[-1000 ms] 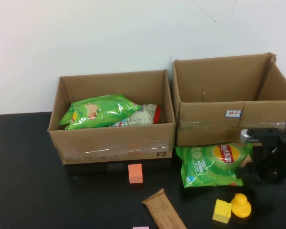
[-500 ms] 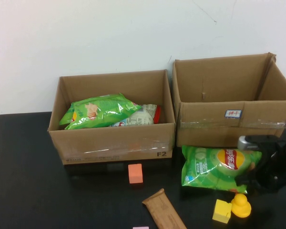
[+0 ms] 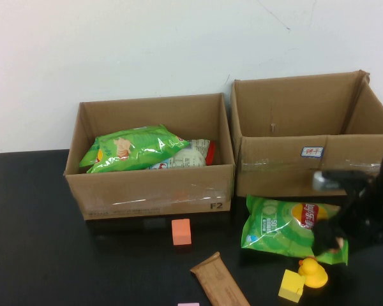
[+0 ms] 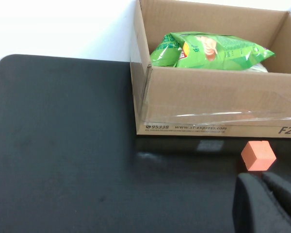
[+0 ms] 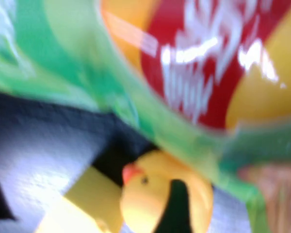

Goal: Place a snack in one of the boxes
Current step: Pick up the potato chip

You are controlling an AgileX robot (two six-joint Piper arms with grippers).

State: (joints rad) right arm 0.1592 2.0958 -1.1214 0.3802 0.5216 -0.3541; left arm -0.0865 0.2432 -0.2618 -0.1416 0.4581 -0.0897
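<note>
Chip bag (image 3: 286,228) before right box (image 3: 313,153)

The chip bag (image 3: 284,227) has been turned slightly on the table by the right gripper (image 3: 329,239). The right gripper has been moved up and slightly left, open at the bag's right edge. The yellow duck (image 3: 313,273) and yellow block (image 3: 291,285) have been displaced slightly leftward

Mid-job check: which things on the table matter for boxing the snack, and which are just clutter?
Job:
- green chip bag, on the table by the right tool
- right box
- left box, already holding snacks

Clutter:
- orange block
- yellow duck
- yellow block
- brown packet
- left tool, parked near the orange block
</note>
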